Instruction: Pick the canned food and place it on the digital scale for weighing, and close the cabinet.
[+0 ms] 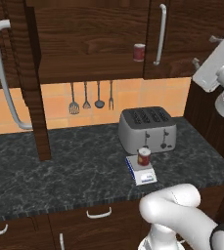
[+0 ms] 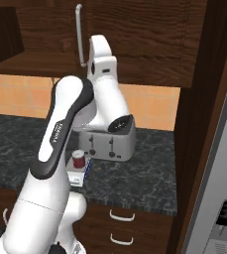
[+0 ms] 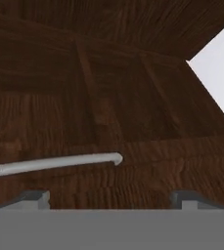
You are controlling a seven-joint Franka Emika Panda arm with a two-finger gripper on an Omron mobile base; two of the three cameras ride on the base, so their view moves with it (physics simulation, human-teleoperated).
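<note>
Canned food sits on the digital scale, on the bench well below the gripper. Gripper wide, empty, facing the cabinet near a handle. Next: push open door shut.

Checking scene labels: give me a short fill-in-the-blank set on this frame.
1. The canned food stands on the digital ___.
2. Right behind the digital scale sits a silver ___.
3. The left door of the cabinet is ___.
4. Four ___ hang on the tiled wall.

Missing: scale; toaster; open; utensils
</note>
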